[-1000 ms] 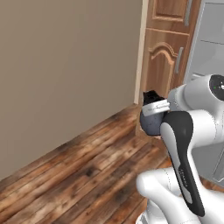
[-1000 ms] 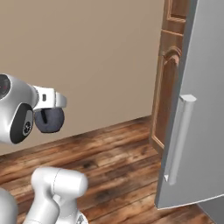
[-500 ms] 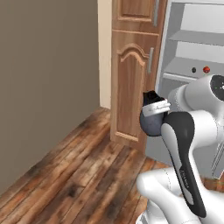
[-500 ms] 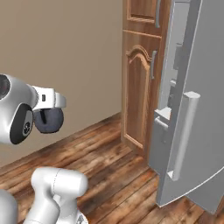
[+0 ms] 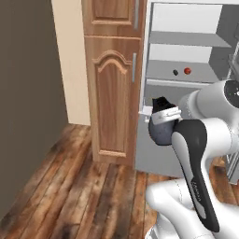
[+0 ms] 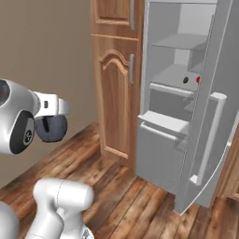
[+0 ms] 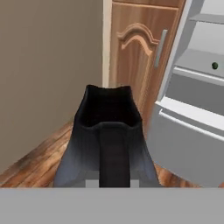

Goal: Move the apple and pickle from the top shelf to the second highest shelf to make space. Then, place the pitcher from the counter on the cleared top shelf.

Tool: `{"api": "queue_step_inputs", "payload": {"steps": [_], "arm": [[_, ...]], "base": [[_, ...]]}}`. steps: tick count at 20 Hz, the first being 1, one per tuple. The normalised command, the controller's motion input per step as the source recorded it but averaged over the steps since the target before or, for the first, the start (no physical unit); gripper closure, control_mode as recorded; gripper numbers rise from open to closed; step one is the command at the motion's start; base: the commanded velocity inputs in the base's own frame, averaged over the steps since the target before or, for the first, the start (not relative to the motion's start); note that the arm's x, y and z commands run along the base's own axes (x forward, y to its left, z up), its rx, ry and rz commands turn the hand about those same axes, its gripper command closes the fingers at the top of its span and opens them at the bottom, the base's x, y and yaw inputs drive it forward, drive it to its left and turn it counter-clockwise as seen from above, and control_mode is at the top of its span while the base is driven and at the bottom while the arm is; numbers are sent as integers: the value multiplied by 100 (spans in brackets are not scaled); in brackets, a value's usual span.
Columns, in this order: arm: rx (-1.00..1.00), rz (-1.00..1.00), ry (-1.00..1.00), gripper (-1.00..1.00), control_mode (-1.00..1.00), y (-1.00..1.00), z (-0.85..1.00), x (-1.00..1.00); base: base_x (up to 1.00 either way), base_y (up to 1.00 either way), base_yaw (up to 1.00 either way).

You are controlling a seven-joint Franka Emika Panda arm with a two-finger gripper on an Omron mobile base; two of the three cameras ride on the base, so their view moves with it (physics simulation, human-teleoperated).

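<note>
A rendered home kitchen. A tall wooden cabinet (image 5: 114, 79) with arched panel doors and slim metal handles stands at about twelve o'clock in the left base view, against a plain beige wall (image 5: 70, 60). Just to its right, at about two o'clock, a grey fridge (image 6: 177, 84) stands with its door (image 6: 210, 116) swung open, showing pale shelves stacked one above another. On one shelf (image 5: 184, 77) sit a small red apple (image 5: 187, 71) and a small dark green pickle (image 5: 175, 72), side by side. The floor (image 5: 79, 191) is dark, glossy wood planking, running from the cabinet's foot toward six o'clock.
</note>
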Motion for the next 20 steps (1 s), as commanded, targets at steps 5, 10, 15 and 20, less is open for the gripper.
{"api": "queue_step_inputs", "payload": {"steps": [5, 10, 15, 20], "arm": [[0, 0, 0, 100, 100, 0, 0, 0], [0, 0, 0, 100, 100, 0, 0, 0], [0, 0, 0, 100, 100, 0, 0, 0], [0, 0, 0, 100, 100, 0, 0, 0]], "base": [[65, 26, -50], [71, 2, -46], [72, 0, -38], [68, 0, -35]]}}
